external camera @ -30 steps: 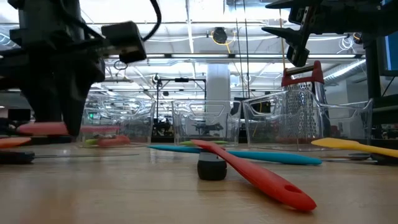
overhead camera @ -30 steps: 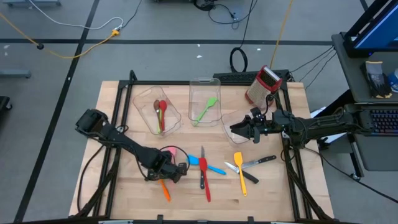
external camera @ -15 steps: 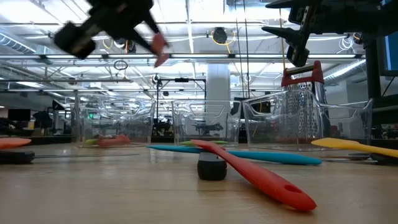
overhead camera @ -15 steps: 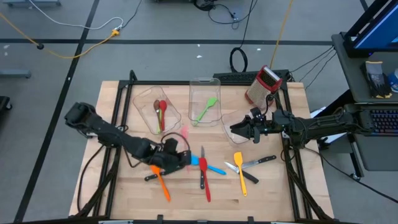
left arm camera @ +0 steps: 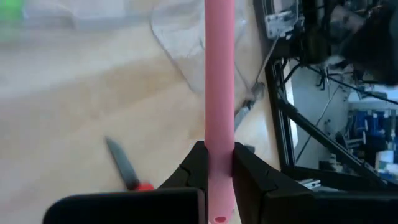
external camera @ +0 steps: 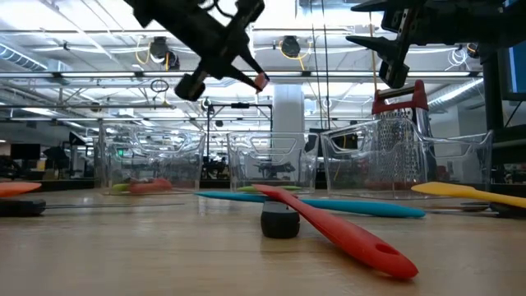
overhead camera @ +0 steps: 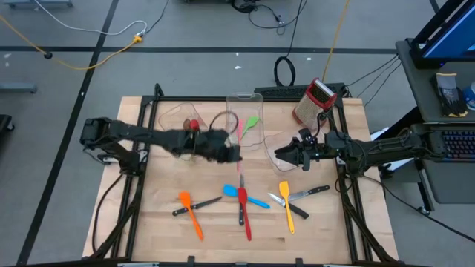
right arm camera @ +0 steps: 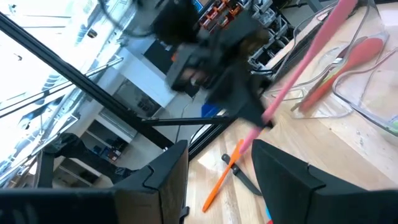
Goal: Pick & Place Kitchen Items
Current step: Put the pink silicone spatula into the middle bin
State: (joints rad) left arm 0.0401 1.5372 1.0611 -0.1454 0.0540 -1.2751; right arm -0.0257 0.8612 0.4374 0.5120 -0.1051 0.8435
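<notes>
A pink spatula (left arm camera: pixel 219 93) is held clamped between the fingers of the left gripper (left arm camera: pixel 217 171), raised above the table near the middle clear bin (overhead camera: pixel 244 122); the carry step is judged under way, with lowering and release into a bin needed next. The spatula's handle is seen as long, straight and slim. The right gripper (overhead camera: pixel 286 154) is held open over the right bin (overhead camera: pixel 276 153).

Wooden table (overhead camera: pixel 148 222) (butcher-block top) carries scattered utensils (overhead camera: pixel 245 204) and clear bins (overhead camera: pixel 245 111).
</notes>
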